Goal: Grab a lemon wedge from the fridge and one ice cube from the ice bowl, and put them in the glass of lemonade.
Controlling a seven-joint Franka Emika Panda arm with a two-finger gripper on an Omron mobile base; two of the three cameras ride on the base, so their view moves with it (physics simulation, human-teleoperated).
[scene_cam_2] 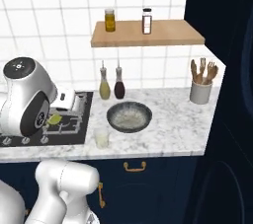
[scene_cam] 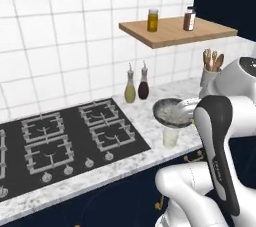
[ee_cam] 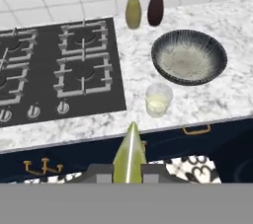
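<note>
The gripper (ee_cam: 129, 172) is closed on a lemon wedge (ee_cam: 130, 154). In the hand view the wedge stands lengthwise, its thin tip toward the glass of lemonade (ee_cam: 158, 99), which stands on the counter (ee_cam: 217, 94) just beside the ice bowl (ee_cam: 189, 57).

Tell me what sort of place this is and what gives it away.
A home kitchen, rendered rather than real. The signs: a black gas hob set into a marble counter, white wall tiles behind it, and a wooden shelf with jars above oil bottles and a utensil crock.
</note>
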